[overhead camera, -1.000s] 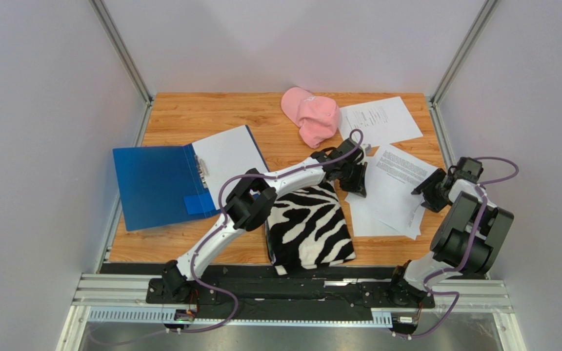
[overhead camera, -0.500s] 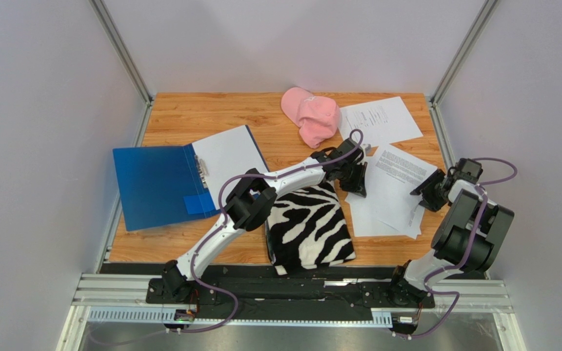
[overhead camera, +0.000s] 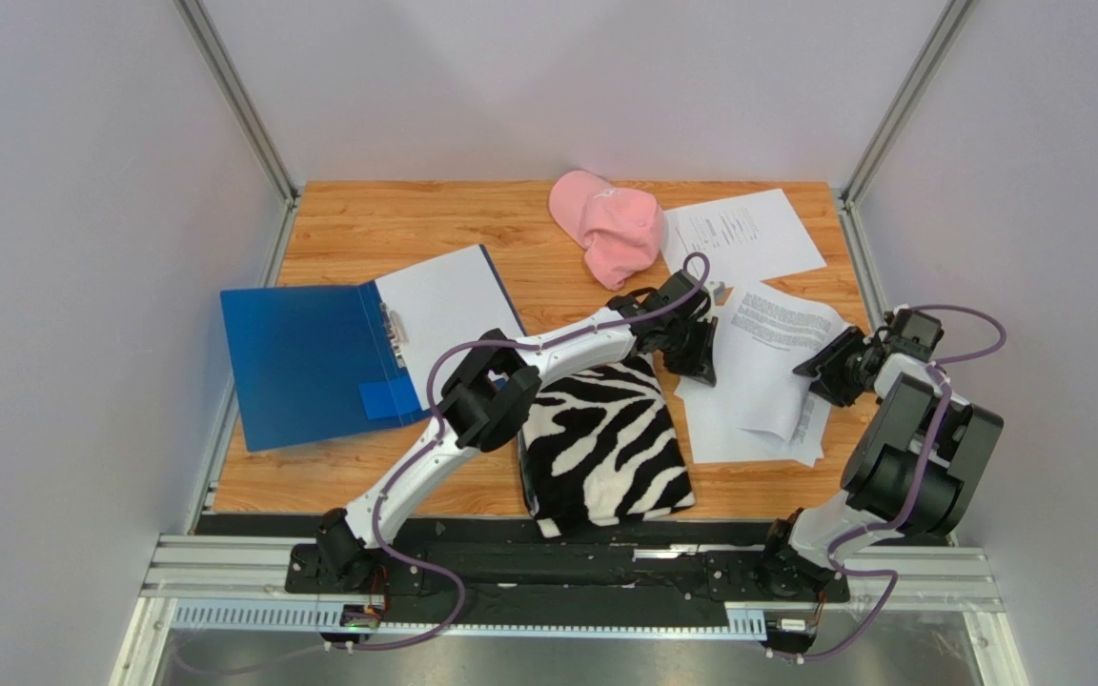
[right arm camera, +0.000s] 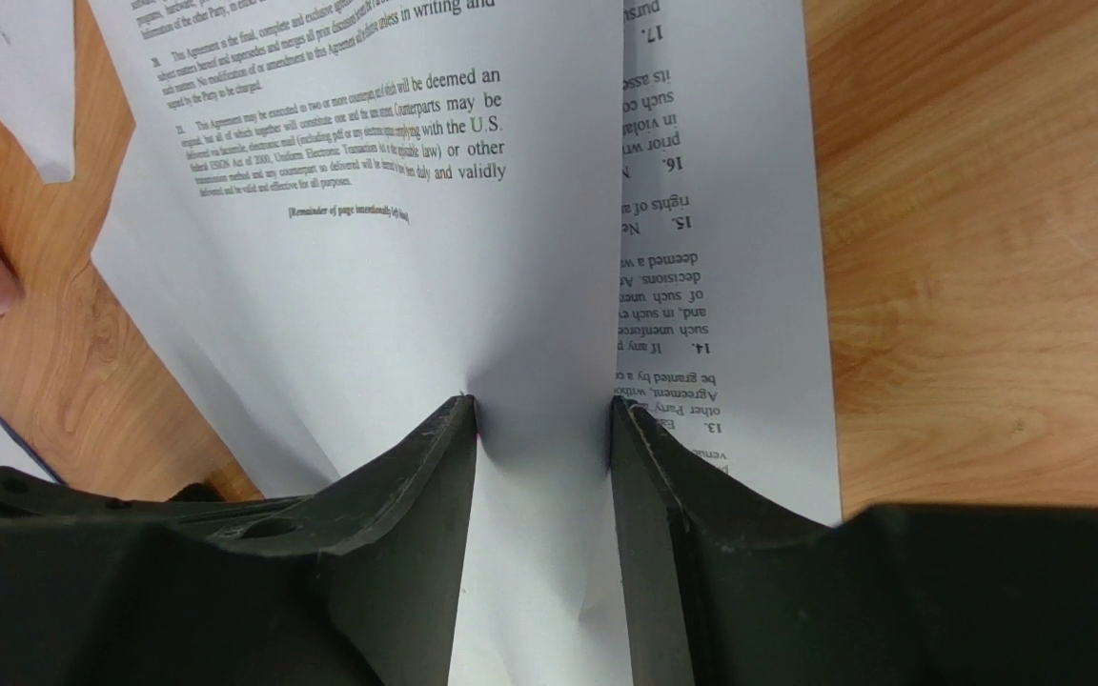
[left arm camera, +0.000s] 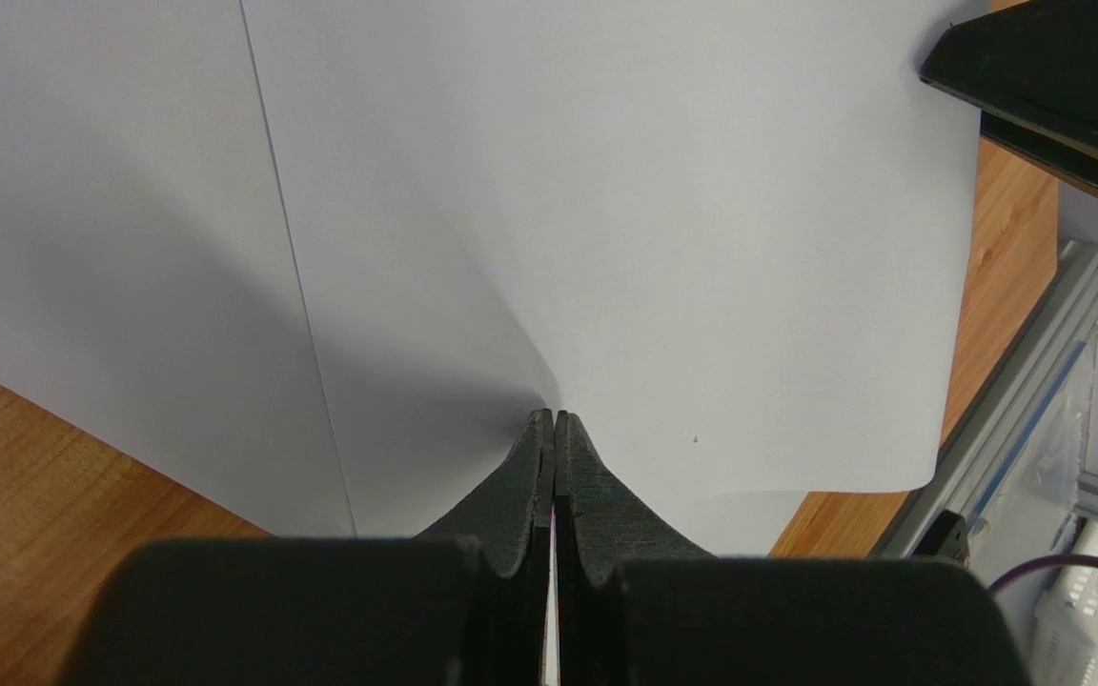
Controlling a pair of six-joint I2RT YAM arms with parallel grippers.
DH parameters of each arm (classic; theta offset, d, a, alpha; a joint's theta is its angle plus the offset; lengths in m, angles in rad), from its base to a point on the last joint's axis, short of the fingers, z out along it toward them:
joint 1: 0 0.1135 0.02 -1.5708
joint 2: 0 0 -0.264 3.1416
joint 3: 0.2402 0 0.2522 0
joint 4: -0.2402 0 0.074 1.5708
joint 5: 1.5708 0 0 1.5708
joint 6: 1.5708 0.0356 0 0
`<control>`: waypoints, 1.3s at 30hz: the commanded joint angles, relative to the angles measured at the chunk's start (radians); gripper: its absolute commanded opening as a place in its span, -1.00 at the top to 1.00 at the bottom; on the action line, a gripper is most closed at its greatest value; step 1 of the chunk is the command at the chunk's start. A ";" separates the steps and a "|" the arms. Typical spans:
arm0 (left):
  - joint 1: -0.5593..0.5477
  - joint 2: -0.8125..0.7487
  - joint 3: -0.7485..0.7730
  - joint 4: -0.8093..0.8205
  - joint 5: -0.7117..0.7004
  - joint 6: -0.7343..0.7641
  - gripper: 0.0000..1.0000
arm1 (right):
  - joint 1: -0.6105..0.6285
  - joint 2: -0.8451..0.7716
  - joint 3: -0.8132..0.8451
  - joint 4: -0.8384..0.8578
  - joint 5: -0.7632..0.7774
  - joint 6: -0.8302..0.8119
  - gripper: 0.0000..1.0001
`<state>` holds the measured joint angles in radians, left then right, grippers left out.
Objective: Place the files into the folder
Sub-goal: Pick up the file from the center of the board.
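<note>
The left gripper (left arm camera: 555, 418) is pinched tight, its fingertips meeting on the edge of a white sheet of the files (left arm camera: 598, 215), which puckers at the pinch. Across the same pile, the right gripper (right arm camera: 541, 405) stands partly spread, with a hump of printed paper bowed up in the gap. A zebra cloth (overhead camera: 605, 458) lies just nearside of the left gripper, and a pink cap (overhead camera: 609, 229) lies just beyond it. The folder (overhead camera: 304, 360) lies open, well off to that gripper's left.
</note>
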<state>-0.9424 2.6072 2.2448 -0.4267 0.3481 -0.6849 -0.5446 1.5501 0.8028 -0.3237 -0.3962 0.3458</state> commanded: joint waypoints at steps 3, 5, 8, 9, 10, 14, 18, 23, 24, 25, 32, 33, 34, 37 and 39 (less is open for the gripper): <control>-0.007 0.024 0.030 -0.004 0.019 0.010 1.00 | 0.005 -0.021 -0.019 0.086 -0.107 0.022 0.10; -0.007 0.024 0.032 -0.004 0.023 0.010 1.00 | 0.005 -0.015 -0.025 0.109 -0.133 0.041 0.04; -0.007 0.025 0.033 -0.006 0.023 0.010 1.00 | 0.005 0.002 -0.030 0.138 -0.177 0.067 0.00; -0.007 0.027 0.035 -0.004 0.023 0.012 1.00 | 0.003 0.005 -0.033 0.146 -0.193 0.073 -0.02; -0.007 0.025 0.035 -0.007 0.022 0.012 1.00 | 0.005 0.005 -0.031 0.156 -0.200 0.078 -0.06; -0.007 0.025 0.035 -0.007 0.023 0.013 1.00 | 0.003 -0.021 -0.028 0.158 -0.230 0.088 -0.10; -0.007 0.028 0.036 -0.004 0.023 0.012 1.00 | 0.002 -0.045 -0.025 0.158 -0.246 0.104 -0.16; -0.007 0.025 0.035 -0.009 0.025 0.015 1.00 | 0.002 -0.044 -0.024 0.153 -0.270 0.113 -0.15; -0.007 0.025 0.036 -0.006 0.023 0.016 1.00 | 0.000 -0.051 -0.027 0.155 -0.270 0.113 -0.17; -0.007 0.024 0.036 -0.009 0.022 0.016 1.00 | -0.005 -0.068 -0.027 0.150 -0.268 0.113 -0.17; -0.007 0.025 0.039 -0.007 0.026 0.013 1.00 | -0.018 -0.094 -0.001 0.095 -0.274 0.104 -0.18; -0.007 0.027 0.039 -0.009 0.025 0.013 1.00 | -0.018 -0.093 0.001 0.094 -0.274 0.099 -0.18; -0.007 0.025 0.039 -0.010 0.025 0.013 1.00 | -0.018 -0.082 0.001 0.094 -0.273 0.094 -0.18; -0.007 0.027 0.039 -0.007 0.028 0.013 1.00 | -0.018 -0.056 -0.002 0.106 -0.299 0.101 -0.18; -0.007 0.027 0.038 -0.010 0.026 0.015 1.00 | -0.020 -0.059 -0.007 0.113 -0.299 0.101 -0.20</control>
<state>-0.9428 2.6110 2.2490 -0.4271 0.3653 -0.6834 -0.5598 1.4857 0.7734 -0.2234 -0.6617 0.4480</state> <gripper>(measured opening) 0.008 0.590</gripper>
